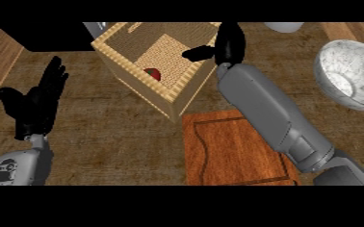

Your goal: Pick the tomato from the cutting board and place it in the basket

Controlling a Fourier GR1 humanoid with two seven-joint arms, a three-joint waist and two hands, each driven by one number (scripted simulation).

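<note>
The tomato [153, 73] lies inside the basket [135, 62], on its woven floor close to the near-left wall, red with a small green top; part of it is hidden behind that wall's rim. The basket is a square, light wicker box seen corner-on, standing on the brown counter [107, 125] at the far middle of the scene. Over its right rim hangs the right hand [226, 45], fingers relaxed and holding nothing, thumb pointing left across the basket's opening; it does not touch the tomato. Its grey forearm runs down to the lower right, passing over the far right corner of the cutting board [227, 149]. The cutting board, reddish wood with a groove round its edge, lies just near of the basket, its far-left corner close to the basket's near corner. At the left, well apart from the basket, the left hand [39, 101] rests open with fingers straight and pointing far. A speckled grey bowl [341, 74] sits at the right edge.
</note>
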